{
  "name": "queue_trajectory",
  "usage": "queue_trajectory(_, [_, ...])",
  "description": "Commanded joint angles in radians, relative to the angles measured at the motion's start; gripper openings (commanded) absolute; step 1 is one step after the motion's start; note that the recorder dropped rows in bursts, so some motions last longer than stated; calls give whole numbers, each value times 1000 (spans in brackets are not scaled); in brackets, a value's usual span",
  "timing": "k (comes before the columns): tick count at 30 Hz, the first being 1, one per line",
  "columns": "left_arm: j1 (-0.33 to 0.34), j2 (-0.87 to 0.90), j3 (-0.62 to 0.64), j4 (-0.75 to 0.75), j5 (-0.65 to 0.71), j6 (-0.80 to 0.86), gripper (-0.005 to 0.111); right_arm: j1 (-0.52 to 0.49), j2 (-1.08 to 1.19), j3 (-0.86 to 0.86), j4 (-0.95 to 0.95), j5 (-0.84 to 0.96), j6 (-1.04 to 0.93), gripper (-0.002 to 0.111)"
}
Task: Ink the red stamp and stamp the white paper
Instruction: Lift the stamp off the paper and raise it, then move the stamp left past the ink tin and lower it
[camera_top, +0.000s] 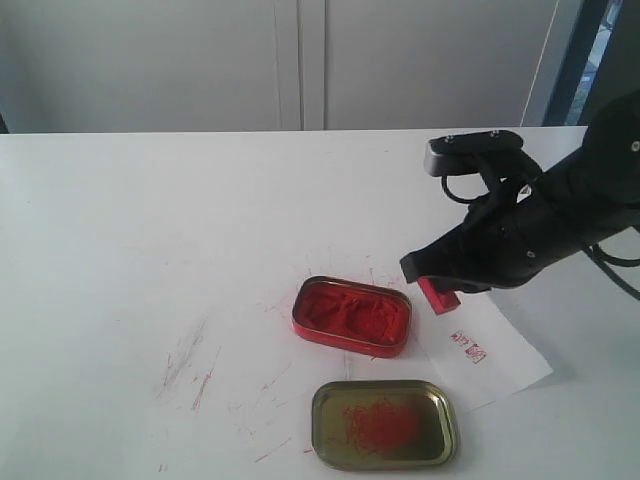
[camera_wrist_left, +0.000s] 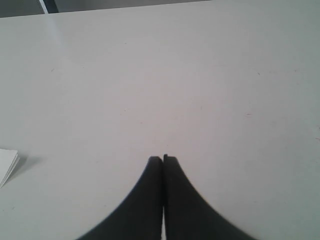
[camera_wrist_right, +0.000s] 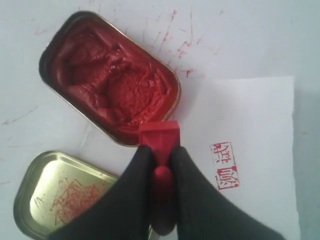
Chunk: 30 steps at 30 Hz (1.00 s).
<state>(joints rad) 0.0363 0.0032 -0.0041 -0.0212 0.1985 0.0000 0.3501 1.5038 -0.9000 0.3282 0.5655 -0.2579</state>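
My right gripper (camera_top: 432, 283) (camera_wrist_right: 161, 156) is shut on the red stamp (camera_top: 438, 295) (camera_wrist_right: 159, 137), holding it by its knob well above the table between the red ink tin (camera_top: 352, 316) (camera_wrist_right: 112, 77) and the white paper (camera_top: 490, 350) (camera_wrist_right: 250, 125). The stamp's square base hangs near the tin's right rim. A small red print (camera_top: 468, 347) (camera_wrist_right: 225, 165) marks the paper. My left gripper (camera_wrist_left: 163, 159) is shut with nothing in it, over bare white table; it does not show in the exterior view.
A gold-olive lid (camera_top: 385, 424) (camera_wrist_right: 55, 192) with red smears lies in front of the tin. Red scratches (camera_top: 195, 365) mark the white tabletop (camera_top: 150, 230). A white sheet corner (camera_wrist_left: 7, 165) shows at the edge of the left wrist view.
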Motion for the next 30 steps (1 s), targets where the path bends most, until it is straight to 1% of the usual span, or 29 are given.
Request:
queue_trajectory(1, [-1,-3,4,-9,3,0,0,-2,-9,-37,60,10,-61,0])
queue_trajectory(11, [-1,-3,4,-9,3,0,0,-2,-2,-81,285,43,-265,0])
queue_trajectory(19, [-1,-3,4,-9,3,0,0,-2,68,-149,443,138,-375,0])
queue_trajectory(24, [-1,-3,4,-9,3,0,0,-2,124,-163,532,173,-383,0])
queue_trajectory(30, [-1,-3,4,-9,3,0,0,-2,186,-190,680,261,-496,0])
